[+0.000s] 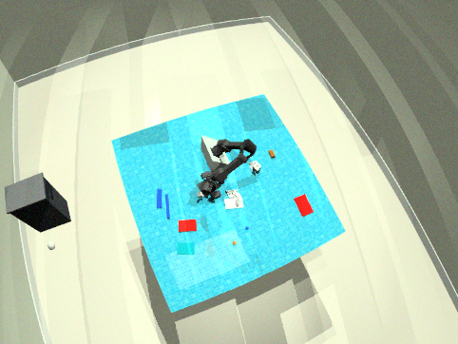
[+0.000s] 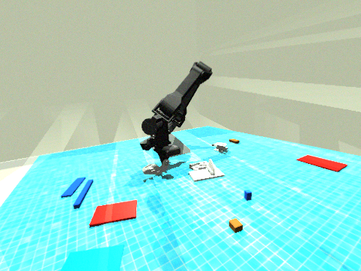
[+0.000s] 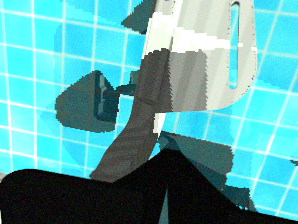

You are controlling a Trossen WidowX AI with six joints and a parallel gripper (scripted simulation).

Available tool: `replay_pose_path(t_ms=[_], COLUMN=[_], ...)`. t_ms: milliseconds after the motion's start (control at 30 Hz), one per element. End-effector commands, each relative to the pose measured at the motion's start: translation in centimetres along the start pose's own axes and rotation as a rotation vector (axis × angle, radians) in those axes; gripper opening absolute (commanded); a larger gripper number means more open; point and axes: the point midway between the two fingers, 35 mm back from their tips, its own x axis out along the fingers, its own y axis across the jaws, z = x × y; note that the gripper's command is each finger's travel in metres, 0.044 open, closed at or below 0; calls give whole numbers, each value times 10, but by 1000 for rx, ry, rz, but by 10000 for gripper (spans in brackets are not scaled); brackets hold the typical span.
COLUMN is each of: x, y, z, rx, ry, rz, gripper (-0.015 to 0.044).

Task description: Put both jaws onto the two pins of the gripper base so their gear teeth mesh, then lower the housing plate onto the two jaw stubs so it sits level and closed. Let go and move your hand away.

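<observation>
Three white pieces lie apart on the bright blue tiled mat. One, a pale rounded plate with a long slot and a raised edge, lies left of centre in the exterior view, under the black parallel-jaw gripper. The gripper points down with its fingers closed together; whether the tips touch the raised edge, I cannot tell.

Just right of it in that view lies a white flat piece with an upright part. Farther back, a small white piece with dark shading sits near an orange block. I cannot tell for certain which white piece is the housing plate; none lies closed over another.

At the left of the exterior view, two long blue bars lie side by side, with a flat red rectangle to their lower right. Lower right of centre are a small blue block and a second orange block.
</observation>
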Motion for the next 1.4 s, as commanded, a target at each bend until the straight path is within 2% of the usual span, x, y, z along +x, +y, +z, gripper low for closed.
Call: replay_pose_path(t_ms=[0, 433, 600, 733, 767, 1267, 1300, 1367], x=[0, -3, -53, -61, -52, -52, -52, -52], y=[8, 18, 13, 11, 14, 14, 14, 14], z=[-1, 0, 1, 0, 2, 2, 2, 2], rx=[4, 4, 1, 1, 11, 11, 11, 11], ry=[5, 5, -1, -1, -1, -1, -1, -1], rz=[3, 3, -1, -1, 12, 12, 12, 12], gripper=[0, 0, 0, 0, 26, 420, 440, 440])
